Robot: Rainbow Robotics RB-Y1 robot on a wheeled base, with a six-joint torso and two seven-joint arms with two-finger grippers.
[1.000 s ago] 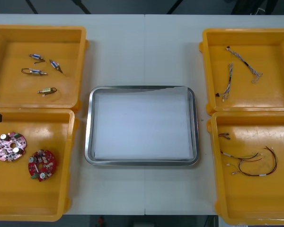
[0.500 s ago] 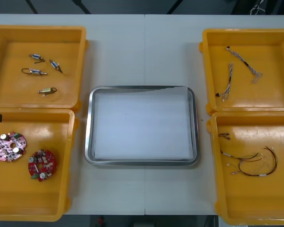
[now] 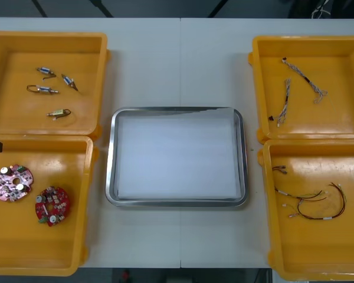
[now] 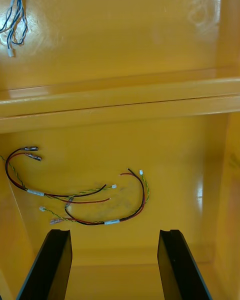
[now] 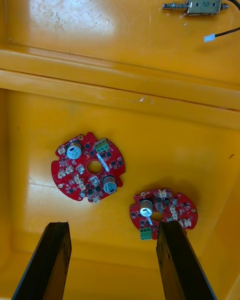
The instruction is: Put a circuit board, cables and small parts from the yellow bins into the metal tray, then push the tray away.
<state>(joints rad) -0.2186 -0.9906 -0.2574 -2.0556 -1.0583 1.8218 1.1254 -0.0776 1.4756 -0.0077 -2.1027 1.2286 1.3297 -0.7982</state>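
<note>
Metal tray, frame centre, empty: all transfers and push remain. Left hand, spread and empty, over 2 circuit boards, lower left; right hand likewise over cables, lower right.

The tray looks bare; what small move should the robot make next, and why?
Probably the left end effector should drop toward the circuit board lying ahead between its open fingers, since the metal tray holds nothing and a board is needed.

The tray sits mid-tabletop. At nine o'clock, the far bin holds small parts, the near bin two boards. At three o'clock, two more bins hold cables.
</note>
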